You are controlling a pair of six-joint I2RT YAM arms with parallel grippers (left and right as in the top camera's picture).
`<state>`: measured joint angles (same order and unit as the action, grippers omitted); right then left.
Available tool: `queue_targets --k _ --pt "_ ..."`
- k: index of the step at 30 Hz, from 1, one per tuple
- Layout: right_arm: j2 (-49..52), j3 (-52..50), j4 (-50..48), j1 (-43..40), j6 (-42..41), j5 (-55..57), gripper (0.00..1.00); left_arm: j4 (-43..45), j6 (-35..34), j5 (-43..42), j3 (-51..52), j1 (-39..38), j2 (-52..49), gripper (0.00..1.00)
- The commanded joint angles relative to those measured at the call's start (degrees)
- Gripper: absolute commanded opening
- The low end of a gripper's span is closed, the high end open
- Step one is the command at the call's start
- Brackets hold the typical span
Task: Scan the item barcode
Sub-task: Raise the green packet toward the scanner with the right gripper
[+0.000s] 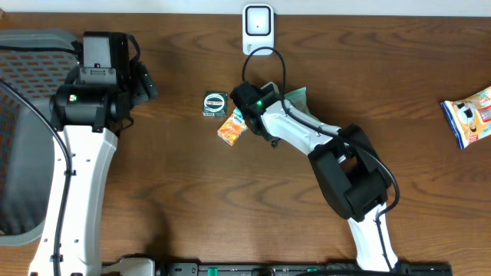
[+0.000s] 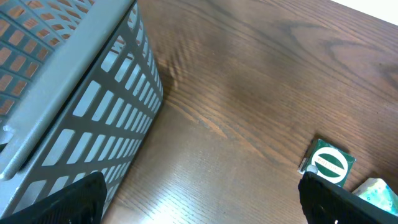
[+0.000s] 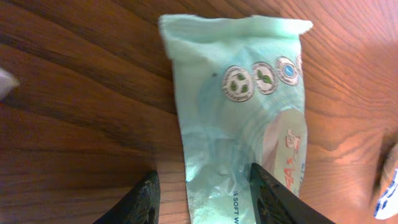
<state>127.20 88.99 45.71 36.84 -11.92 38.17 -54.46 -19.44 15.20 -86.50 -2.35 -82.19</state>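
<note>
Our right jaws stand parted over the mint-green packet [image 3: 242, 124]; our left jaws gape wide beside the basket [image 2: 68, 87].

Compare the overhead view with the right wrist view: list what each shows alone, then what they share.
Overhead only: the white scanner, a small green box, an orange packet, the grey basket, a blue-and-white bag and the left arm. Right wrist only: round seals printed on the mint packet, and the right gripper with fingers apart, one over the packet, one over bare wood. Both: the mint packet lying on the wooden table.
</note>
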Motion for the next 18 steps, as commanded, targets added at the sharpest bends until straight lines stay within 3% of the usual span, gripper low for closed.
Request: queue_targets --k 1,10,18 --pt "-0.11 -2.71 -0.13 -0.02 -1.31 0.48 0.41 -0.22 0.74 0.74 -0.2 0.2 -0.22 0.98" --pt "-0.15 0.07 0.98 1.4 -0.98 17.9 0.39 -0.22 0.74 0.74 -0.2 0.2 -0.22 0.98" --pt "-0.15 1.64 1.22 1.49 2.93 14.23 0.4 -0.22 0.74 0.74 -0.2 0.2 -0.22 0.98"
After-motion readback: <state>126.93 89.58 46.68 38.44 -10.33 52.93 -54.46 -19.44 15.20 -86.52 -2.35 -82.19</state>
